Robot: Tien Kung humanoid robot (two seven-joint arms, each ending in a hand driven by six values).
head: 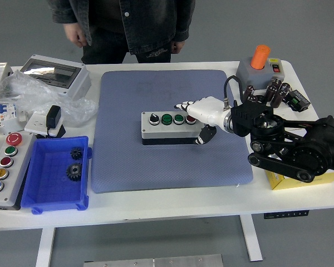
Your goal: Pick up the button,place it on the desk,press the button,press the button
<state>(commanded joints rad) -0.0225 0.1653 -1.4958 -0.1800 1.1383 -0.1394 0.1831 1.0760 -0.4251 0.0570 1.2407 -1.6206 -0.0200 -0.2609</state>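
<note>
A grey button box (165, 129) lies in the middle of the blue mat (156, 167). On top it has a black selector (153, 118), two green buttons (166, 118) and a red button (190, 119). My right hand (197, 114) is white. It hovers over the box's right end with its fingers stretched out flat above the red button and the thumb down beside the box's right side. It grasps nothing. I cannot tell whether a fingertip touches the button. My left arm is out of view.
A blue bin (39, 194) with two gears and a second button box (3, 167) sit at the left. A grey enclosure (55, 75) and plastic bags lie at the back left. An orange-capped switch (260, 55), capacitors (275, 92) and a yellow box (306, 179) are at the right. A person (128, 28) stands behind the table.
</note>
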